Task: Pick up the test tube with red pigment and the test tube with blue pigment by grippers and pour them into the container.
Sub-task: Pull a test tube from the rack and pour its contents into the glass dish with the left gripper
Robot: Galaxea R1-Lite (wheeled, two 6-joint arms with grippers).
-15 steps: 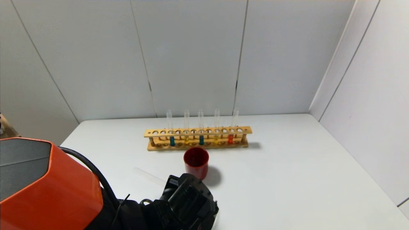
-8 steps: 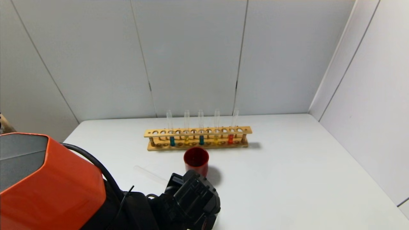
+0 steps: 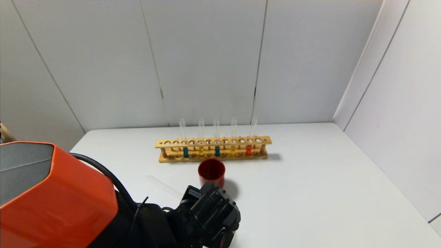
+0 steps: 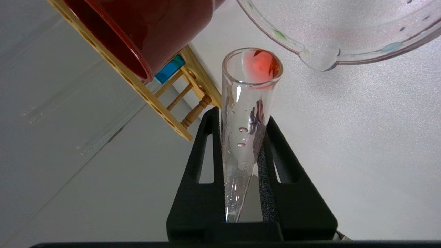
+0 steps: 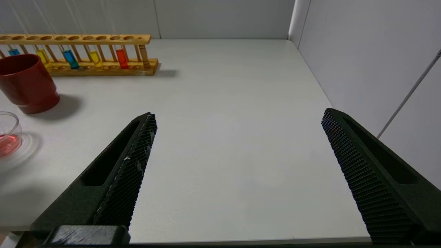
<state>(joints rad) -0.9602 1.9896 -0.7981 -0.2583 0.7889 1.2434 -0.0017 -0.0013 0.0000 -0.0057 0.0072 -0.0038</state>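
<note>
The test tube with red pigment is a slender clear glass tube, wet inside with droplets clinging to its wall and a red tint showing at its open mouth. It is clamped between the two black fingers of the left gripper, which are closed tight against its sides. The tube's mouth sits just beside the pouring lip of the container, a clear glass beaker with faint green marks on its rim; I cannot tell whether the two touch. In the right wrist view the container holds a shallow pool of pale red liquid.

Just behind the container stands a dark red cup, and beyond the cup a wooden rack carries five upright tubes. Among them are the test tube with blue pigment near the rack's middle and a second blue one further left, two yellow tubes, and a red tube toward the rack's right end.

The right gripper hangs well to the right of the container, its fingers spread wide with nothing between them.
</note>
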